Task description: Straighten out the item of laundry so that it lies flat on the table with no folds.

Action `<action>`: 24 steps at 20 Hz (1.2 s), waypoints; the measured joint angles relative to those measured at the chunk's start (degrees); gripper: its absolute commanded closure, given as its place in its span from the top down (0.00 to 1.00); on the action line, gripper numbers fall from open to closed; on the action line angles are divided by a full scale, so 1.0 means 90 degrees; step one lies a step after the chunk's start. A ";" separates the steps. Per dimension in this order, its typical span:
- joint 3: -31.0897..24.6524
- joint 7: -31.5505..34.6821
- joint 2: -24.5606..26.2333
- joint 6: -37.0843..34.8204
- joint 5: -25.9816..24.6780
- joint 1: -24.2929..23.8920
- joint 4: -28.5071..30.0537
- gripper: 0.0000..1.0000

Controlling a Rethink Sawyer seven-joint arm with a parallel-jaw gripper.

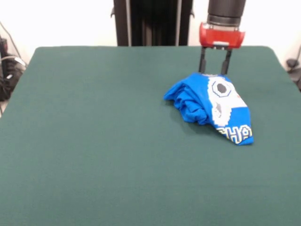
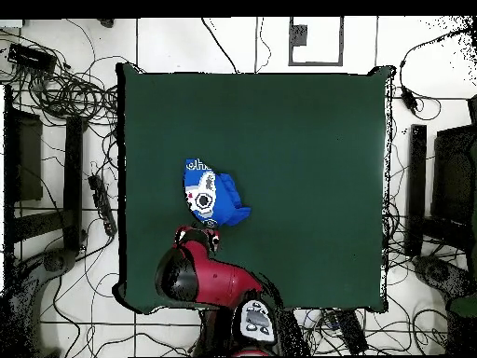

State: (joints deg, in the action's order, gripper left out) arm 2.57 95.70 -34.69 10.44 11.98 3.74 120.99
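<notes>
Front view: claw (image 1: 215, 72) open, fingers parted, tips at the rear edge of the bunched shirt (image 1: 211, 109) on the table (image 1: 94, 141). Soft, light, floppy; likely pinch the top fold just below the claw.

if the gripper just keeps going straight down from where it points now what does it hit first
Most likely the far edge of the blue shirt: the gripper points down right at its bunched top. Whether it already touches, the views don't settle.

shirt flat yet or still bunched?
Bunched. The shirt sits in a crumpled heap on the table, thick folds on one side, its graphic wrapped over the top.
</notes>
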 measured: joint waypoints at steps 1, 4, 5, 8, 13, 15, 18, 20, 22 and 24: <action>0.0017 0.0000 0.0041 0.0000 0.0000 0.0007 -0.0036 1.00; 0.0141 0.0000 0.0153 -0.0017 0.0000 0.0085 -0.0159 1.00; 0.0177 0.0000 0.0166 -0.0038 -0.0001 0.0115 -0.0191 1.00; 0.0323 0.0000 0.0182 -0.0193 -0.0001 0.0225 -0.0315 1.00; 0.0519 0.0000 0.0040 -0.0566 -0.0004 0.0313 -0.0419 1.00; 0.0657 0.0000 -0.0123 -0.0908 -0.0005 0.0348 -0.0486 1.00; 0.0810 0.0000 -0.0320 -0.1338 -0.0040 0.0348 -0.0585 1.00; 0.0943 0.0000 -0.0440 -0.1618 -0.0103 0.0362 -0.0662 1.00; 0.1132 0.0000 -0.0583 -0.1993 -0.0197 0.0416 -0.0785 1.00; 0.1289 0.0000 -0.0694 -0.2298 -0.0267 0.0486 -0.0898 1.00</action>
State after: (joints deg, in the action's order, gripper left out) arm 14.17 95.70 -40.94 -10.24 9.58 8.11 112.91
